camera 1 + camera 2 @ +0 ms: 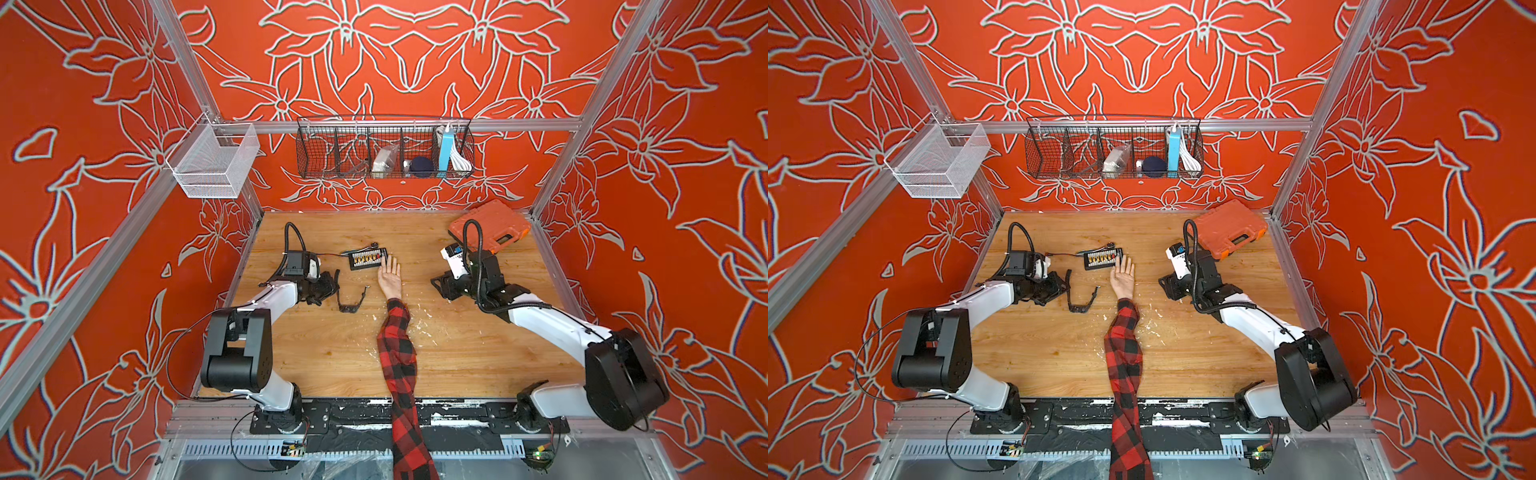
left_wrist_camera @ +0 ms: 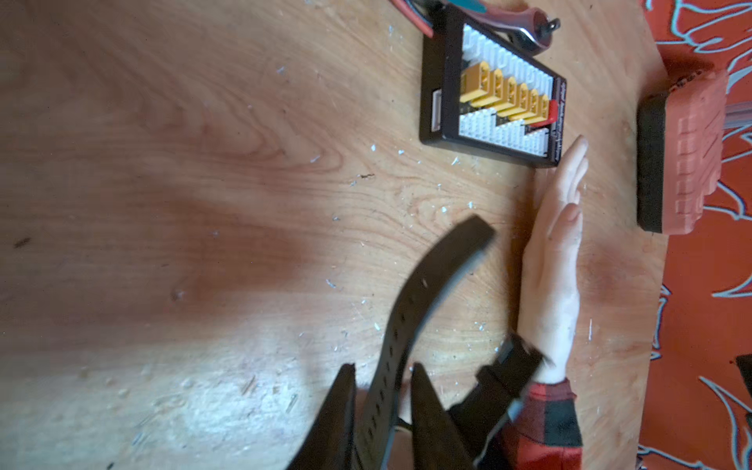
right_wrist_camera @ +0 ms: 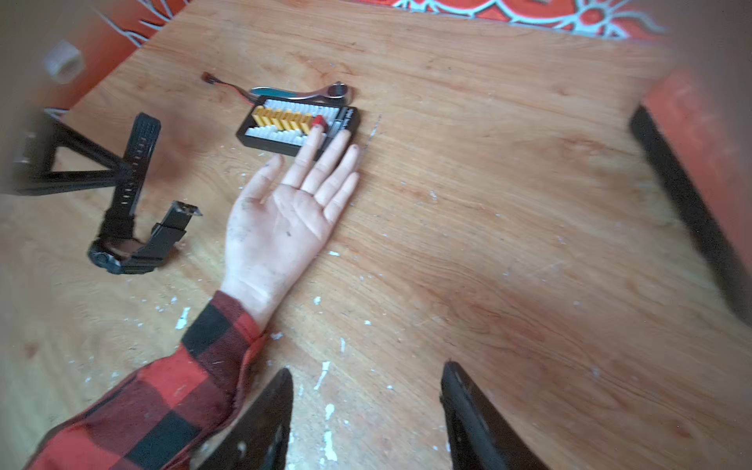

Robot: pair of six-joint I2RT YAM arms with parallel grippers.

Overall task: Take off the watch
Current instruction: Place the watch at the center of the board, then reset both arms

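Already off the wrist, the watch (image 1: 351, 301) sits on the wooden counter (image 1: 332, 357), between the left tool (image 1: 332, 286) and the bare, palm-up hand (image 1: 390, 278). It lies apart from the hand. Its round case rests on the wood and both strap halves curve upward.

In the left wrist view the long, holed strap half (image 2: 411, 309) runs between the left tool's fingers (image 2: 342, 407). They stand apart, with a gap showing on one side of the strap, so nothing is clamped. The right tool (image 3: 366, 368) hangs near the wrist on the hand's other side, fingers wide apart and holding nothing.

The hand's fingertips rest on the edge of a black board (image 3: 297, 124) with yellow connectors, and a ratchet wrench (image 3: 301, 91) lies just behind it. A red-and-black plaid sleeve (image 1: 399, 353) covers the forearm.
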